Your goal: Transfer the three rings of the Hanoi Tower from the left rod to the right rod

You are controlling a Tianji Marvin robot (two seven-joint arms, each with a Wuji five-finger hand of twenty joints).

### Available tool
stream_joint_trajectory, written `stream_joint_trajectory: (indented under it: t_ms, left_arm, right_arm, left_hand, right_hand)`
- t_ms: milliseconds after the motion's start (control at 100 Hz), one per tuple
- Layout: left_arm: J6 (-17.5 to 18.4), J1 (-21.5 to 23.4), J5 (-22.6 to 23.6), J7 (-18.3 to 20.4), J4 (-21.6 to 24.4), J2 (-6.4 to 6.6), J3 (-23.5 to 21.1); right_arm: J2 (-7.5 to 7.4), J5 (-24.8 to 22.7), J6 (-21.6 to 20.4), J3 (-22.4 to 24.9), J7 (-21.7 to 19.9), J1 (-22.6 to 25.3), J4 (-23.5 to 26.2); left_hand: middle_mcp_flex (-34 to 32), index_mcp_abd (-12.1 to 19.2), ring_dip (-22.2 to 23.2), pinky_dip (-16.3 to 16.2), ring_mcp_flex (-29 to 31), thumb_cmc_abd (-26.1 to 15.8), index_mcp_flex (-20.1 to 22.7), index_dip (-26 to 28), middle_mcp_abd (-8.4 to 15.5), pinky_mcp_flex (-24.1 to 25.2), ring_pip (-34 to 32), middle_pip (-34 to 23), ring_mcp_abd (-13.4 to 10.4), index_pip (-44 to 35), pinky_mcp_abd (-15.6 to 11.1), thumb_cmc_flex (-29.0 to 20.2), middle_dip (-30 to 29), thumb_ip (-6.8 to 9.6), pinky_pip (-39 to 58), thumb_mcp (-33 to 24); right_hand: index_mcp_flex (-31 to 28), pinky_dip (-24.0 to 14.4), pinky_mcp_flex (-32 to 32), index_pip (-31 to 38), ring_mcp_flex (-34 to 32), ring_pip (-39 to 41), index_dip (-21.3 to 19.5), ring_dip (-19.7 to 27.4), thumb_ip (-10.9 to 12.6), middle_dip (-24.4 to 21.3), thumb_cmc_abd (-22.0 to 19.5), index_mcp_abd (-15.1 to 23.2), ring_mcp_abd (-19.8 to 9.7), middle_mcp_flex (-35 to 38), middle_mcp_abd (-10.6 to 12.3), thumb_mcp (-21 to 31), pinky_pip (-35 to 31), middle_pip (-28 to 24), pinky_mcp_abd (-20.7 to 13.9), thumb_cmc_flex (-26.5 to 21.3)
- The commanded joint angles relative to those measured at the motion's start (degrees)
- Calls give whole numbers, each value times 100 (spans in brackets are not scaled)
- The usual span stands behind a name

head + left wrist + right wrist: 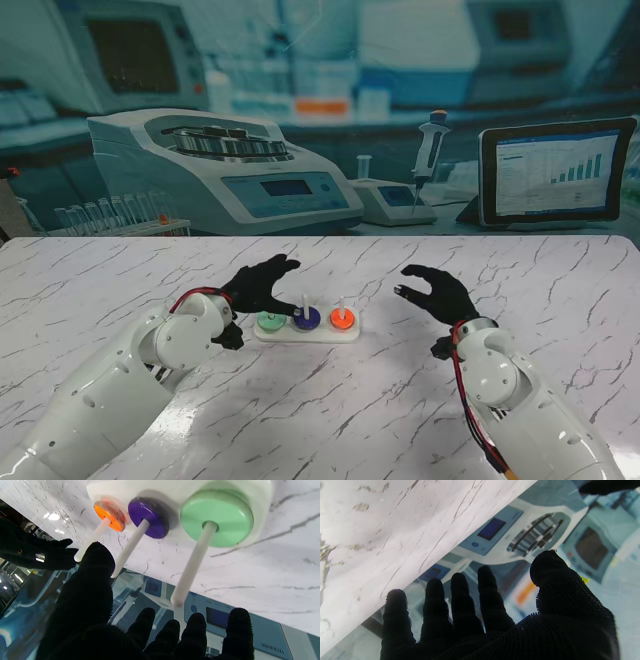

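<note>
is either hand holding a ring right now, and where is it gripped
Nothing is held. The left hand hovers open over the rods, the right hand is open off to the right; each ring sits on its own rod.

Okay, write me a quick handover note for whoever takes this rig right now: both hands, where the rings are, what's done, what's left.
Left hand: open, holding nothing, fingers apart, hovering over the tower's left end.
Right hand: open, holding nothing, to the right of the tower, apart from it.
Rings: green ring on the left rod, purple ring on the middle rod, orange ring on the right rod, each lying alone on the white base.
Done: orange is on the right rod; purple is parked in the middle.
Left: green, then purple, still need to reach the right rod, with orange ending on top.
</note>
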State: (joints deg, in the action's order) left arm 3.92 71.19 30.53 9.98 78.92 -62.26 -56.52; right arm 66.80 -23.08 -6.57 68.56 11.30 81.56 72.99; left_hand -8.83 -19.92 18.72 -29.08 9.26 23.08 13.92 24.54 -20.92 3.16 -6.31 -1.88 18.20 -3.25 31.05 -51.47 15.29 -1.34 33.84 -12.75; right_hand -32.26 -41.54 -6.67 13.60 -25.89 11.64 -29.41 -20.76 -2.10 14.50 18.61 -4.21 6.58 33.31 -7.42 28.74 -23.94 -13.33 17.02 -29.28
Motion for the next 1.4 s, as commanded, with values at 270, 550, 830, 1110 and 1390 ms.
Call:
stream_joint_trajectory:
  t_ms: [270, 550, 830, 1110, 1390]
  left_arm:
    - [-83, 520, 416, -131, 491, 33, -666]
    - [-232, 753, 567, -285, 616, 25, -934]
    - [-314, 749, 582, -343, 577, 12, -876]
    - [-364, 758, 553, -316, 576, 13, -871]
    - [-409, 767, 525, -302, 578, 11, -874]
  right_arm:
    - [-181, -421, -845, -593, -708, -432, -351]
    - [-223, -719, -1117, -1223, -814, -1044, -913]
    - [-220, -847, -1476, -1935, -904, -1708, -1533]
    - [-78, -834, -1874, -2795, -734, -2403, -2307]
    - [141, -668, -2051, -3350, -547, -2846, -2871]
  left_hand:
    - [-53, 332, -29, -15, -27, 56, 455, -30, 95, 12, 0, -16, 44, -193, 101, 48, 33, 0, -32, 66]
    - [-141, 463, -16, -24, 9, 73, 629, 45, 116, 5, -10, -27, 56, -294, 113, -55, 36, 8, -27, 121]
    - [-199, 566, 1, -11, 38, 35, 768, 154, 115, 9, -25, -32, 56, -389, 131, -192, 40, 15, -45, 122]
    - [-220, 571, 2, 15, 27, -34, 789, 211, 126, 21, -17, -32, 61, -394, 121, -222, 40, 11, -78, 209]
    - [-235, 589, 5, 26, 33, -66, 801, 245, 135, 20, -18, -31, 60, -389, 117, -266, 39, 15, -93, 306]
  right_hand:
    - [608, -103, 420, -517, 285, -369, 184, 37, 46, -60, 1680, 938, -26, -562, 176, 1066, 80, 441, 151, 1085]
    - [1372, -104, 769, -932, 988, -585, 218, -1, -9, 65, 1871, 697, -90, -2199, -135, 1149, 217, 755, -31, 1076]
    - [1636, -106, 834, -1116, 1115, -593, 240, -17, -13, 108, 1952, 692, -113, -2485, -184, 1133, 248, 710, -75, 974]
    - [1519, -102, 797, -1100, 1082, -518, 176, -37, -14, 116, 2019, 860, -154, -2468, -168, 1099, 254, 643, -97, 845]
    - [1276, -98, 765, -957, 1024, -374, 50, -62, -16, 171, 2012, 1381, -244, -2410, 36, 1048, 258, 393, -160, 693]
